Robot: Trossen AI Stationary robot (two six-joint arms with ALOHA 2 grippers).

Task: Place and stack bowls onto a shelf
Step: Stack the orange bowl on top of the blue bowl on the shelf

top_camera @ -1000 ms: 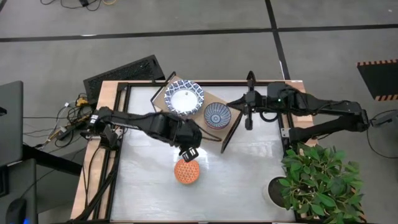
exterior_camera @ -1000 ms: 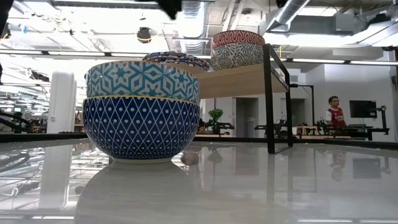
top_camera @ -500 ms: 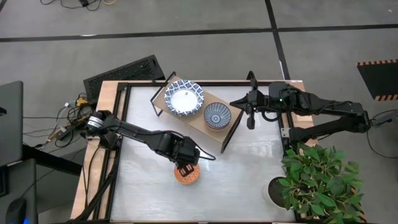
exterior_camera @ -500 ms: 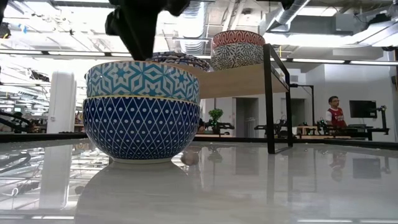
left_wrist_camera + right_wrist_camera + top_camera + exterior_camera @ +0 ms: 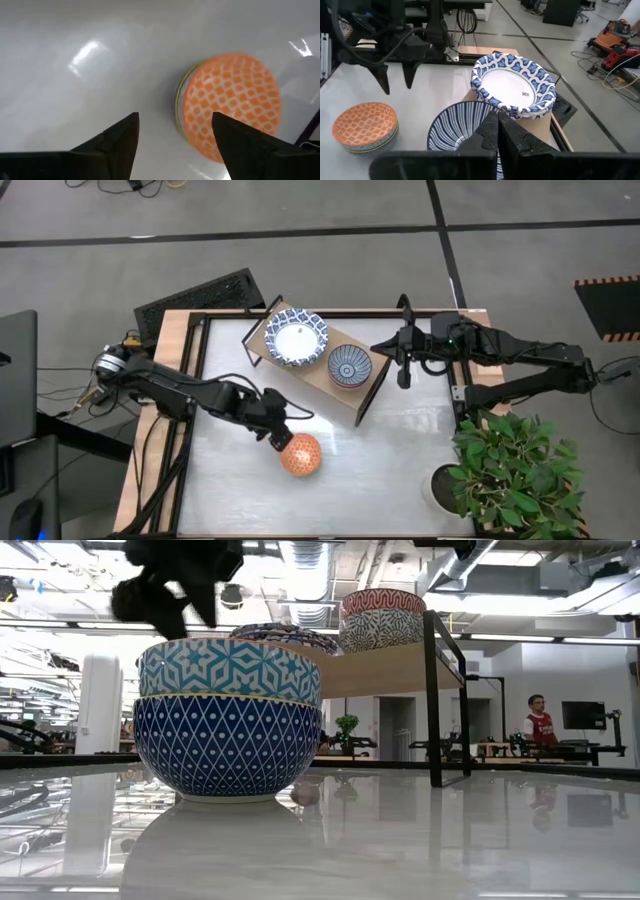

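A small bowl, orange-patterned inside (image 5: 301, 454), sits nested in a dark blue bowl (image 5: 226, 745) on the table's near middle; its turquoise outside shows in the low view (image 5: 229, 668). My left gripper (image 5: 277, 436) is open and empty, just left of this stack, above the table; in its wrist view (image 5: 175, 137) the bowl (image 5: 230, 102) lies beyond the fingers. The light-wood shelf (image 5: 316, 369) carries a wide white blue-rimmed bowl (image 5: 296, 338) and a smaller blue-striped bowl (image 5: 349, 366). My right gripper (image 5: 401, 376) is shut, right of the shelf.
A potted plant (image 5: 510, 470) stands at the table's near right corner. The black table frame (image 5: 190, 360) runs along the edges. A keyboard (image 5: 195, 298) lies beyond the far left corner. A person (image 5: 538, 720) stands far off in the room.
My left gripper came down over the stacked bowls, then drew back toward the table's left edge and now stands beside them. The bowls have stayed where they were.
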